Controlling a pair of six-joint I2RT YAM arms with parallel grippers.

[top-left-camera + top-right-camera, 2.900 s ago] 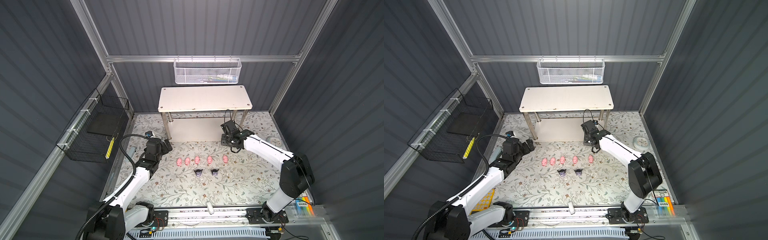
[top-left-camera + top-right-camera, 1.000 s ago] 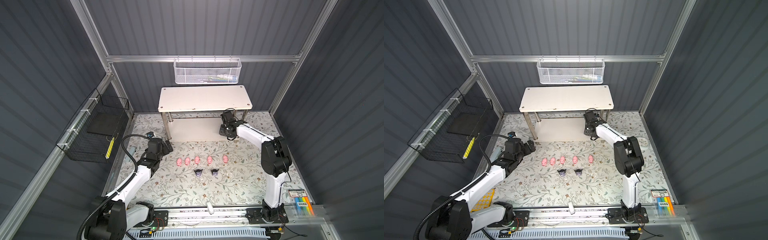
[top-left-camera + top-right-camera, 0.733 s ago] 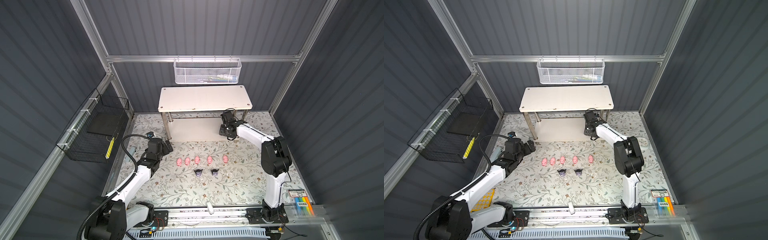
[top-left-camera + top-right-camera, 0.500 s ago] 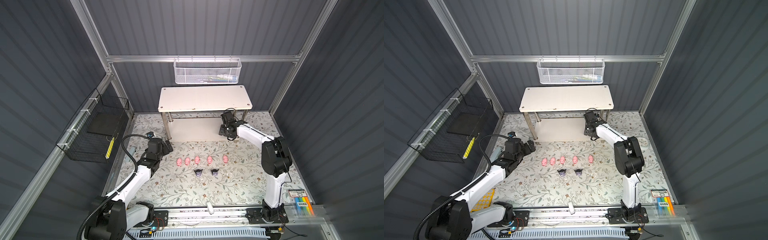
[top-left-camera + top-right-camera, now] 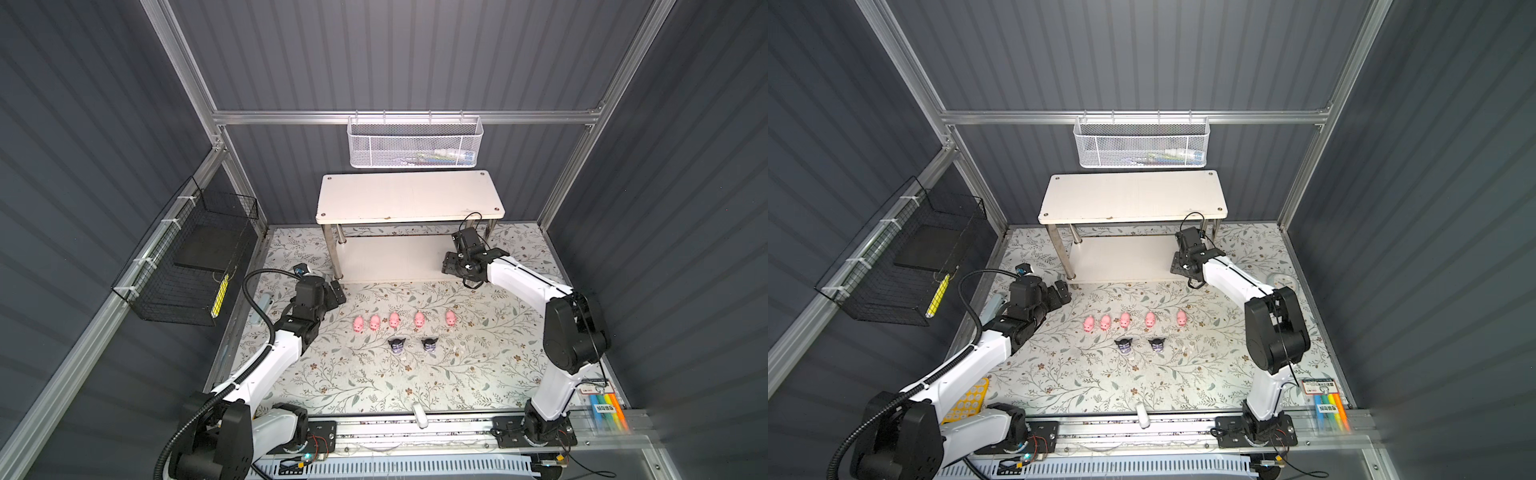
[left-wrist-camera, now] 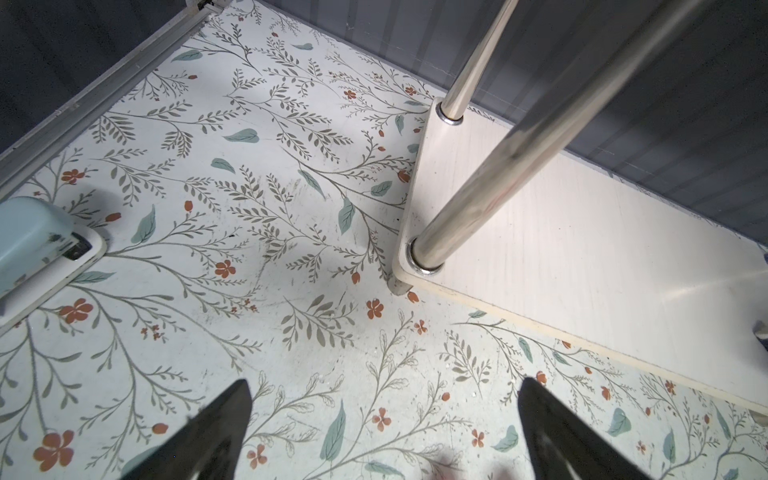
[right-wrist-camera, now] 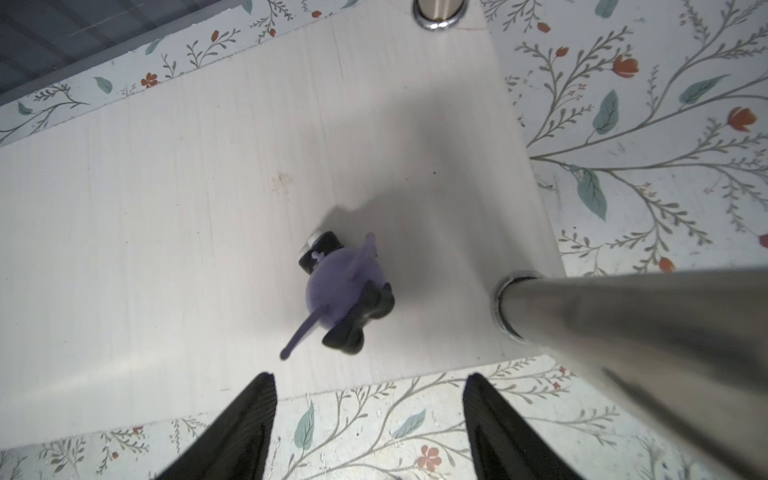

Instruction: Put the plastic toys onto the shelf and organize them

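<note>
The right hand [image 7: 369,378] is hanging open, empty, close by a purple figure [image 7: 345,291] standing on the lower board of the shelf [image 7: 166,187], at its front right corner. The left hand [image 6: 384,382] is gaping too. The figure is seeming light, hard and slippery: pinch its round body, not the horns.

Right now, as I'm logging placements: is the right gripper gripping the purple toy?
No: in the right wrist view the purple toy rests free on the shelf, beyond the tips of the open right gripper.
</note>
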